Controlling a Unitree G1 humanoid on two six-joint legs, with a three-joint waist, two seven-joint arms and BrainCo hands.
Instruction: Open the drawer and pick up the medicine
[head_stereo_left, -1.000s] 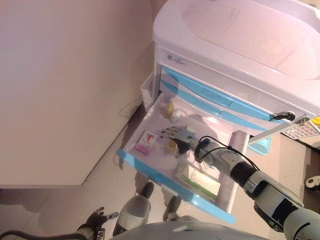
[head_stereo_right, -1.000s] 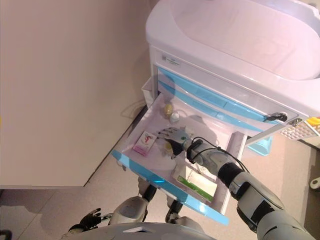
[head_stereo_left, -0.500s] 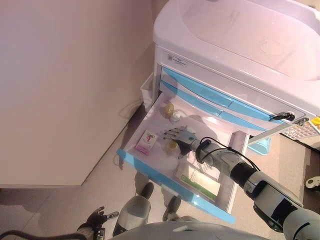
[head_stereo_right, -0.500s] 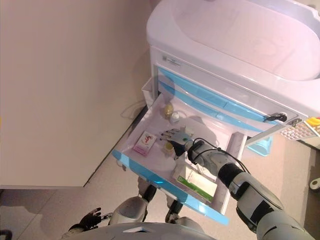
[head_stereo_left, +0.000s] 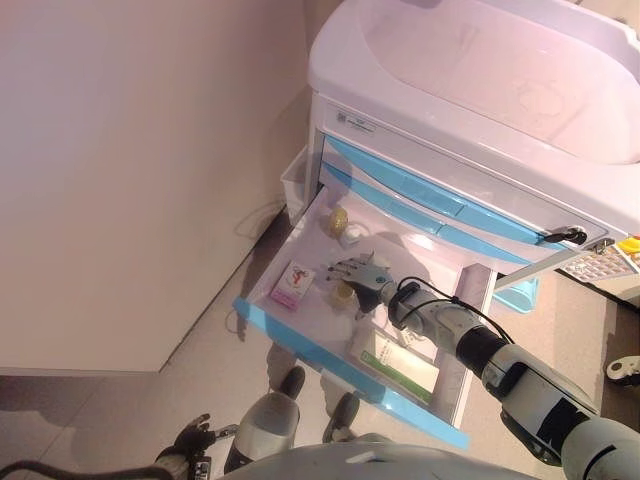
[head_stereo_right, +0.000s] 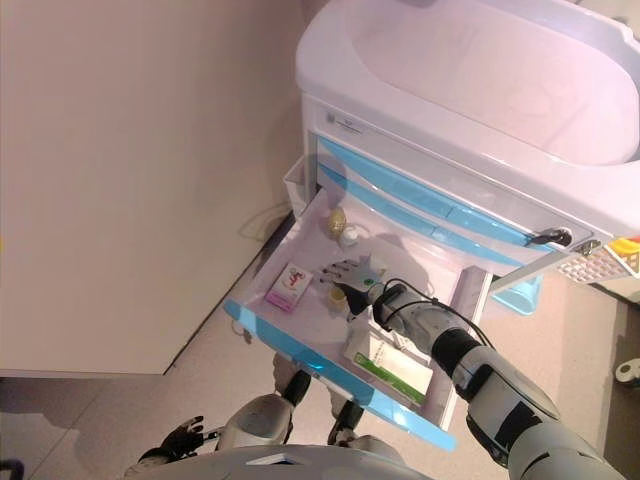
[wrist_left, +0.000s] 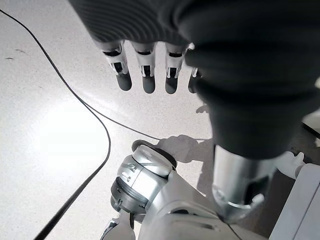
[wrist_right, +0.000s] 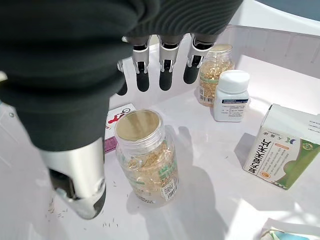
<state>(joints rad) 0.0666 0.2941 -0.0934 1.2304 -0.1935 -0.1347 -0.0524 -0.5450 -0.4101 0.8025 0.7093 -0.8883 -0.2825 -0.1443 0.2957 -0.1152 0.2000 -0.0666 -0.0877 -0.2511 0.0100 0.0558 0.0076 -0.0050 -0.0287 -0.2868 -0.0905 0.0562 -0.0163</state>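
The cart's bottom drawer (head_stereo_left: 340, 365) with a blue front stands pulled out. In it, a clear jar of yellowish granules (wrist_right: 147, 160) stands upright; it also shows in the left eye view (head_stereo_left: 345, 293). My right hand (head_stereo_left: 362, 272) hovers just above this jar, fingers (wrist_right: 166, 70) straight and open, thumb (wrist_right: 82, 185) beside the jar, holding nothing. A second granule jar (wrist_right: 214, 70), a white bottle (wrist_right: 232, 95), a pink-and-white box (head_stereo_left: 292, 284) and a green-and-white box (wrist_right: 285, 147) lie around it. My left hand (head_stereo_left: 190, 440) hangs low by the floor, open and empty.
The white cart (head_stereo_left: 470, 70) has two shut blue drawers (head_stereo_left: 400, 185) above the open one. A long green-and-white box (head_stereo_left: 400, 362) lies at the drawer's near right. A pale wall (head_stereo_left: 130, 180) stands to the left. A light blue bin (head_stereo_left: 520, 292) sits behind the cart's right side.
The view has shifted slightly. My right hand stays above the jar in the drawer, fingers still open.
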